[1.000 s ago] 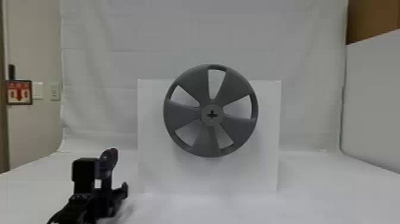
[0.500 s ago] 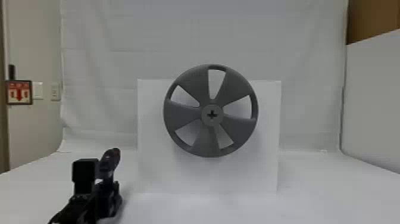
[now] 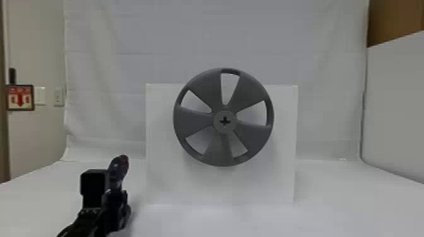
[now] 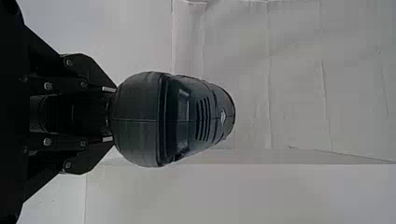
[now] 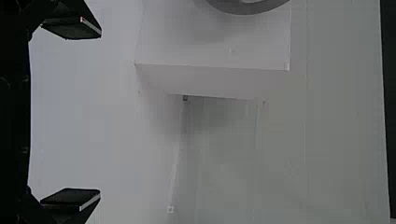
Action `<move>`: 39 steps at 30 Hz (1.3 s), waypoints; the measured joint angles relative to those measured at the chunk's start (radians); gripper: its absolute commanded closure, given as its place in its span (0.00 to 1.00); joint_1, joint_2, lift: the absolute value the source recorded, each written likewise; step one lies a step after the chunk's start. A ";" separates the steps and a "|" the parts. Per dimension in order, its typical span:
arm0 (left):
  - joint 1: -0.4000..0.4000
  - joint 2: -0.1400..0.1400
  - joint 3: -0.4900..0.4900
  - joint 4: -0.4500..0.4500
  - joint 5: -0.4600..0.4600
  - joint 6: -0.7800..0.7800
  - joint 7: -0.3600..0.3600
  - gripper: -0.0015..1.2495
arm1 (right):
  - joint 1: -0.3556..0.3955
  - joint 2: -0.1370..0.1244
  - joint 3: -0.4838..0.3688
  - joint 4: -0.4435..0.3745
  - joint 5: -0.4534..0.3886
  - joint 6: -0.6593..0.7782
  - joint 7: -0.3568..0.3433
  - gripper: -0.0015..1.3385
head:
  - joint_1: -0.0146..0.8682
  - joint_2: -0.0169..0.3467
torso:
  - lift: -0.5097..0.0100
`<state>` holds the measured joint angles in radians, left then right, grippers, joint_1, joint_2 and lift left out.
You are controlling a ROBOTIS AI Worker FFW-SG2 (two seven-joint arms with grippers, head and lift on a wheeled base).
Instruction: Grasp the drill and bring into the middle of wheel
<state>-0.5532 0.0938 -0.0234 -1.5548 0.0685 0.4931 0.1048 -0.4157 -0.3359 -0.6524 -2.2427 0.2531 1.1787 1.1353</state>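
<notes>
- Sign with red and white on it hangs at the far left of the head view, and you can see light switches just beside it.
- Your left gripper is at the lower left, and it has the black drill. In the left wrist view, your left gripper pinches the drill below its big round body.
- Your white box stands on the white table, in the middle.
- Your big gray wheel is in the middle too, in front of the box. Its hub has a little plus-shaped hole. You have the drill well apart from the wheel, lower and to the left.
- You can spot a brown thing at the upper right.
- Your right gripper, in the right wrist view, has its two fingers spread wide.
</notes>
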 measured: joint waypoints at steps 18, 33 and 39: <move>0.043 0.005 0.021 -0.124 -0.012 0.027 -0.018 0.94 | 0.000 -0.001 -0.008 0.000 -0.001 0.001 0.001 0.08 | 0.08 0.13 | 0.21; 0.121 0.033 -0.012 -0.427 0.016 0.101 -0.023 0.95 | -0.002 -0.001 -0.007 0.000 -0.003 0.001 0.000 0.08 | 0.08 0.13 | 0.21; 0.145 0.047 -0.060 -0.561 0.043 0.185 0.020 0.95 | -0.002 0.001 -0.007 0.000 -0.004 0.001 0.000 0.08 | 0.08 0.13 | 0.21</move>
<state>-0.4082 0.1405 -0.0839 -2.1159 0.1113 0.6778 0.1246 -0.4172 -0.3346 -0.6598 -2.2427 0.2495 1.1796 1.1356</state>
